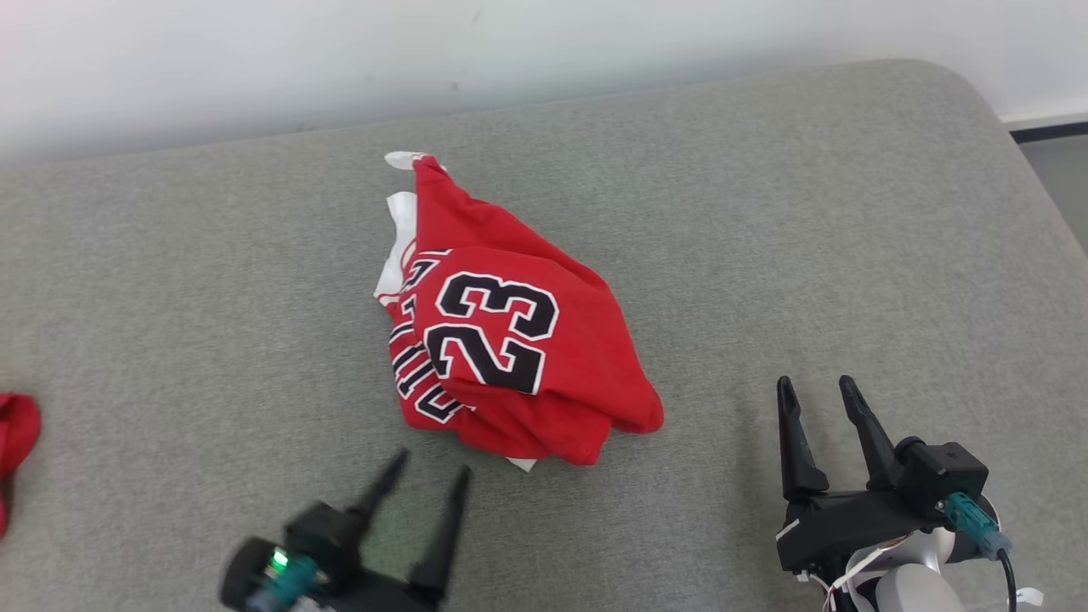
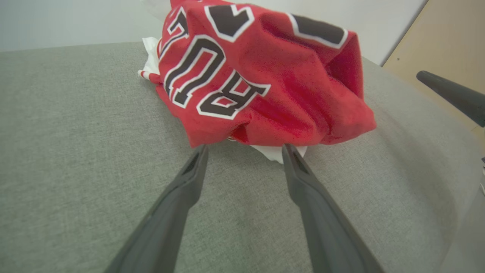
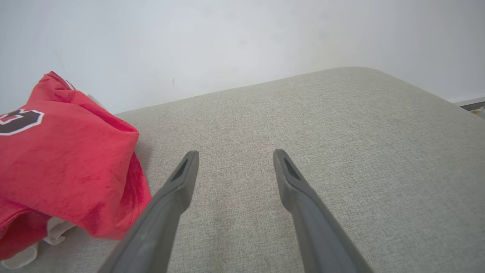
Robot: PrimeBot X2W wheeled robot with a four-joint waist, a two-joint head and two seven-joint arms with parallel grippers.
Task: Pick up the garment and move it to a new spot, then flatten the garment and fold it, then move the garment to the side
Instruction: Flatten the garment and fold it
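Note:
The garment (image 1: 510,340) is a red jersey with a black and white "23", lying crumpled in a heap on the middle of the grey cushion (image 1: 765,212). White fabric pokes out at its far and near edges. My left gripper (image 1: 429,466) stands open just in front of the heap's near edge. In the left wrist view the garment (image 2: 257,76) rises just past the tips of my left gripper (image 2: 244,148), which do not touch it. My right gripper (image 1: 816,387) stands open to the right of the heap, holding nothing. The right wrist view shows the garment (image 3: 64,167) left of my right gripper (image 3: 235,153).
Another red cloth (image 1: 17,433) lies at the cushion's left edge. A pale wall (image 1: 425,51) runs behind the cushion. The cushion's rounded right corner drops to the floor (image 1: 1058,170). The other arm's dark finger (image 2: 454,96) shows at the right of the left wrist view.

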